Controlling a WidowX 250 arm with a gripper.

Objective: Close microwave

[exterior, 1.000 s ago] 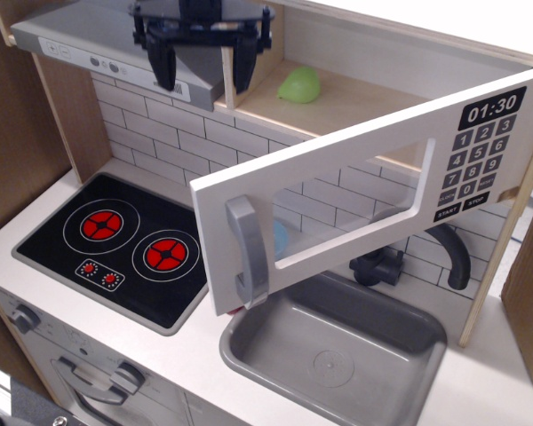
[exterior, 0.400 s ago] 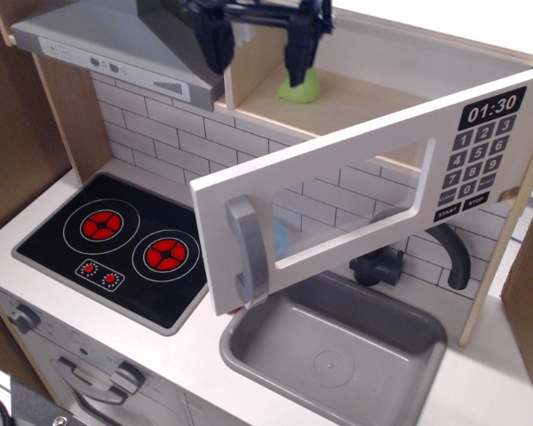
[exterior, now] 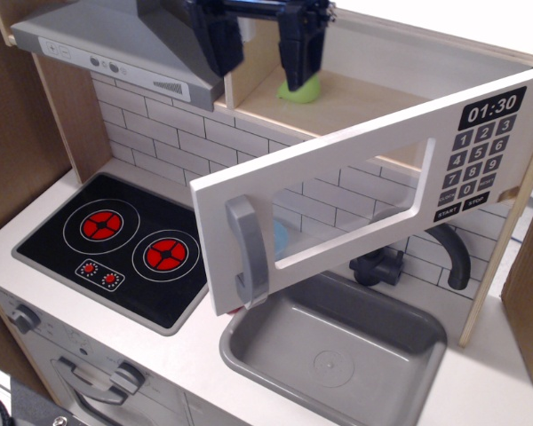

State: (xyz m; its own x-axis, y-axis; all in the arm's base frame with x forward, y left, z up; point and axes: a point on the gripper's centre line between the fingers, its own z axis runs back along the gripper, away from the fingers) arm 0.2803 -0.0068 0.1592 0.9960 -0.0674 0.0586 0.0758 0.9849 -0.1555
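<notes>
The microwave door [exterior: 346, 191] is white-grey with a clear window, a vertical grey bar handle [exterior: 247, 250] and a black keypad [exterior: 478, 146]. It stands swung wide open over the sink. The microwave cavity [exterior: 355, 102] behind it is open, with a green object [exterior: 302, 89] on its floor. My black gripper [exterior: 259, 43] is at the top, in front of the cavity's left end, above and slightly right of the door's free edge. Its two fingers [exterior: 220, 40] hang down, open and empty.
A grey slanted range hood [exterior: 115, 40] is at the upper left. A black hob [exterior: 115, 244] with red burners lies below it. A grey sink [exterior: 338, 346] with a dark tap [exterior: 449, 248] lies under the open door. Wooden side walls stand at both sides.
My gripper has moved right from in front of the hood to the cavity's left end, and its fingers have come a little closer together. The door has not moved.
</notes>
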